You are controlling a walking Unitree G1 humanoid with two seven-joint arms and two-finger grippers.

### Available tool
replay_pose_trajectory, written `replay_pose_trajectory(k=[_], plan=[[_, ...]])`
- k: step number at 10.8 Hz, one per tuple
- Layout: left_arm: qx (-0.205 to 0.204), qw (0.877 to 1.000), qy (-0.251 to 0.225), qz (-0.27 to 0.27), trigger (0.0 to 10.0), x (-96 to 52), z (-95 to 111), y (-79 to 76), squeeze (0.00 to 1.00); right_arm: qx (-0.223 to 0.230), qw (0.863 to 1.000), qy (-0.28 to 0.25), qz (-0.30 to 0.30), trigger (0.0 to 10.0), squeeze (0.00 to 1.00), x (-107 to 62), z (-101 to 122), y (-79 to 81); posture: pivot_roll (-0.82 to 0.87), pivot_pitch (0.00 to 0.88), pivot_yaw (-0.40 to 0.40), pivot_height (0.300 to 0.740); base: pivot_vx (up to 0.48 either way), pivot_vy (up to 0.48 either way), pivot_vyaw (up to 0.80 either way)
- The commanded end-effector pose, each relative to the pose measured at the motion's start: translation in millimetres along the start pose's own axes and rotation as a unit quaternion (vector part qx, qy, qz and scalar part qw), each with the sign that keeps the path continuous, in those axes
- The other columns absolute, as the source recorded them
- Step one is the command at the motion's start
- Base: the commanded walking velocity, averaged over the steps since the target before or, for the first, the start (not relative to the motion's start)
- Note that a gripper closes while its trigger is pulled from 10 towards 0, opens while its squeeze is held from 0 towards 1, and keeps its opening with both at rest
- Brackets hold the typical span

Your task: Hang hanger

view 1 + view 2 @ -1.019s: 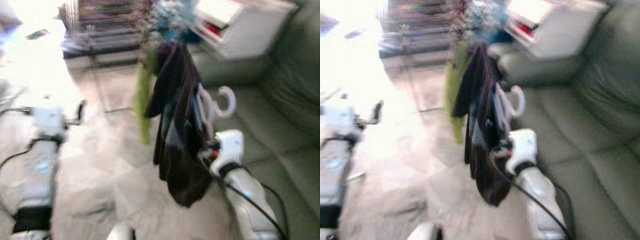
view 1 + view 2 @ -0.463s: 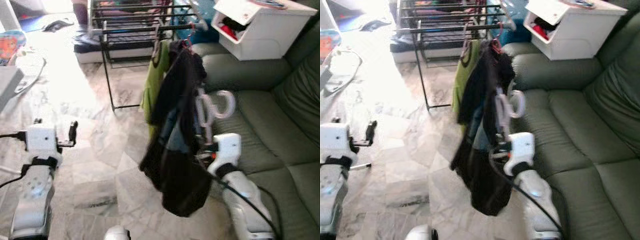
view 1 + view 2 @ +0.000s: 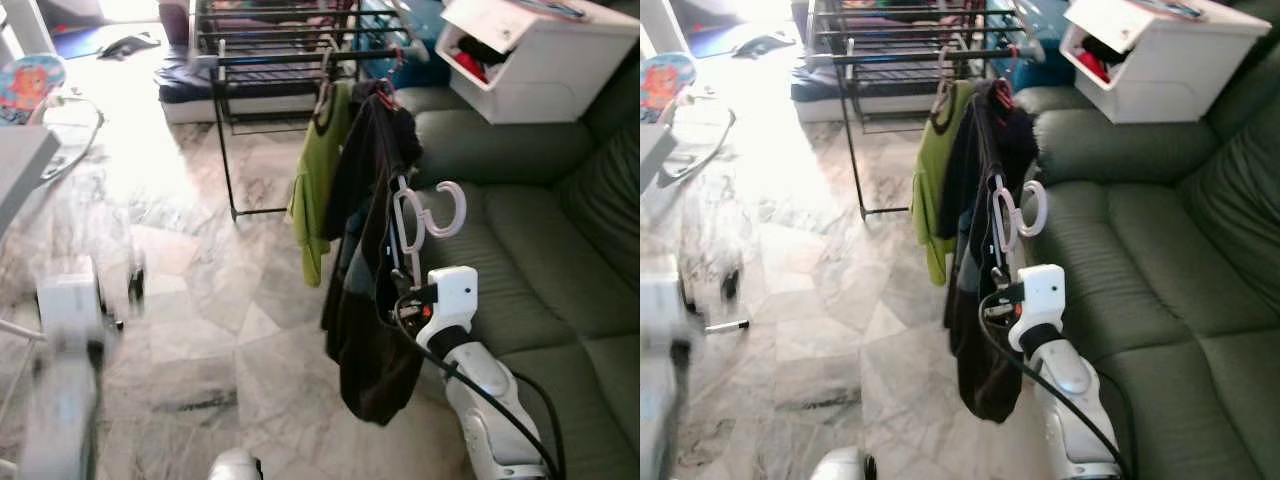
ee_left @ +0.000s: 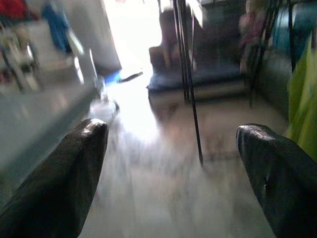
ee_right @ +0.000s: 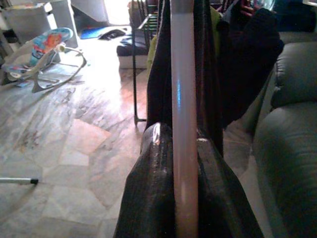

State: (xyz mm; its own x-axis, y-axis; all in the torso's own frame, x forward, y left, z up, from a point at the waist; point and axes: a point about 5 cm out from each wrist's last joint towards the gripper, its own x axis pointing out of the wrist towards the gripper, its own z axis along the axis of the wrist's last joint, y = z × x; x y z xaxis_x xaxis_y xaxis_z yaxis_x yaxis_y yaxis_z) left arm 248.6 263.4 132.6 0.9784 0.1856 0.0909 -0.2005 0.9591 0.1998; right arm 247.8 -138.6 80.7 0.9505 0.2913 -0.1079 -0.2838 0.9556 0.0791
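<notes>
Right gripper point(image 5: 182, 148): fingers clamped on a pale plastic hanger point(image 3: 425, 215) draped with dark garments point(image 3: 372, 330), near the drying rack point(image 3: 300, 60), beside the sofa point(image 3: 530, 230). Left gripper point(image 4: 171, 168): spread apart, blurred, seemingly over bare marble floor point(image 3: 200, 300).

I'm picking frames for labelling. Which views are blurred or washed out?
Left eye view: the left gripper is smeared by motion, and the floor upper left is overexposed. Left wrist view: soft throughout, glare at the doorway. Right wrist view: sharp on the pink hanger between the right gripper fingers.
</notes>
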Motion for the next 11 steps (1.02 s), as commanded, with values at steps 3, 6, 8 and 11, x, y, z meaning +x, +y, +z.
replay_pose_trajectory(k=[3, 6, 8, 11], plan=[[-0.022, 1.0, 0.006, -0.019, 10.0, 16.2, 5.3, -6.7, 0.0, -0.007, 0.999, -0.039, -0.004, 10.0, 0.0, 4.7, 14.7, -1.2, -0.04, 0.0, -0.029, 0.74, 0.0, 0.0, 0.0], [-0.038, 0.997, 0.054, -0.046, 10.0, 7.1, -12.2, -24.0, 0.0, 0.003, 1.0, 0.026, 0.013, 10.0, 0.0, 4.6, -1.0, 2.9, -0.04, 0.0, -0.033, 0.74, 0.0, 0.0, 0.27], [-0.042, 0.995, 0.064, -0.06, 10.0, 2.1, -17.1, -31.2, 0.0, 0.012, 0.994, 0.105, 0.025, 10.0, 0.0, 5.6, -19.8, 4.4, -0.04, 0.0, -0.034, 0.74, 0.0, 0.0, 0.0], [-0.035, 0.995, 0.064, -0.066, 10.0, 12.6, -15.3, -32.4, 0.0, 0.004, 0.984, 0.175, 0.035, 10.0, 0.0, 2.9, -31.6, 2.8, -0.05, 0.0, -0.035, 0.74, 0.0, 0.48, 0.0]])
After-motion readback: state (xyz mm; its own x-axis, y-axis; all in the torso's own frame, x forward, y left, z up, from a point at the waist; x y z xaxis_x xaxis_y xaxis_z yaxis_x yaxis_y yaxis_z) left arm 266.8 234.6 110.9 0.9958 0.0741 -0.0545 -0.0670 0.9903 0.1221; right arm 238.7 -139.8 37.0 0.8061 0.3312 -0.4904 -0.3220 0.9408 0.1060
